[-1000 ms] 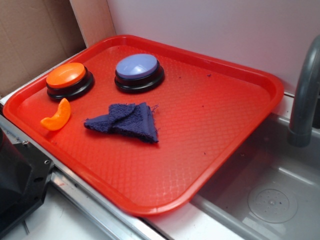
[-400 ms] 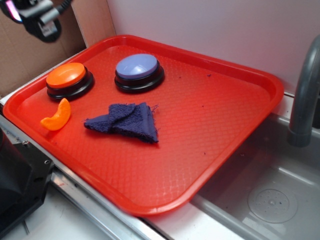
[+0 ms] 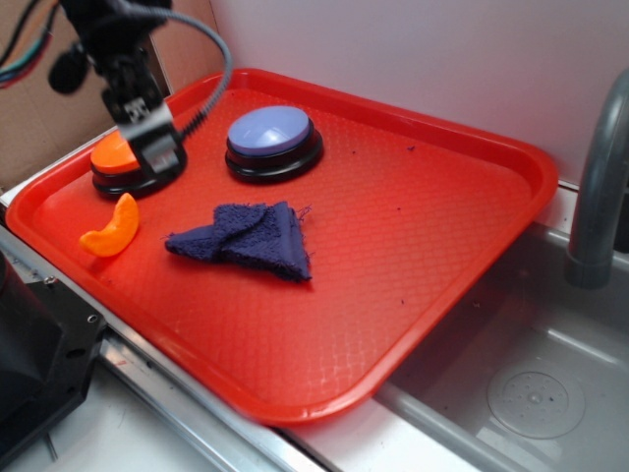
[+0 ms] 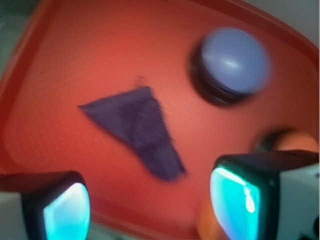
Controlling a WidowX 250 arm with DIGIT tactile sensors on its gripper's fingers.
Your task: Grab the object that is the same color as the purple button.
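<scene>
On the red tray (image 3: 472,246), my target, the purple rag (image 3: 246,241), lies flat near the middle, just in front of the purple button (image 3: 270,133) and to the right of the orange slice (image 3: 110,231); nothing touches it. My hand (image 3: 147,147) hangs above the tray by the orange slice, near the rag's narrow end; in the wrist view both fingers (image 4: 240,200) stand wide apart with nothing between them, so it is released and empty. That wrist view is blurred; I judge fine alignment from it to be unreliable right now. The risks as I see them: descending where I am could nudge the slice; the rag is thin and lies flat, so closing too high would catch only fuzz, and closing too low could scrape the tray; I would want the fingers straddling the thicker folded ridge.
</scene>
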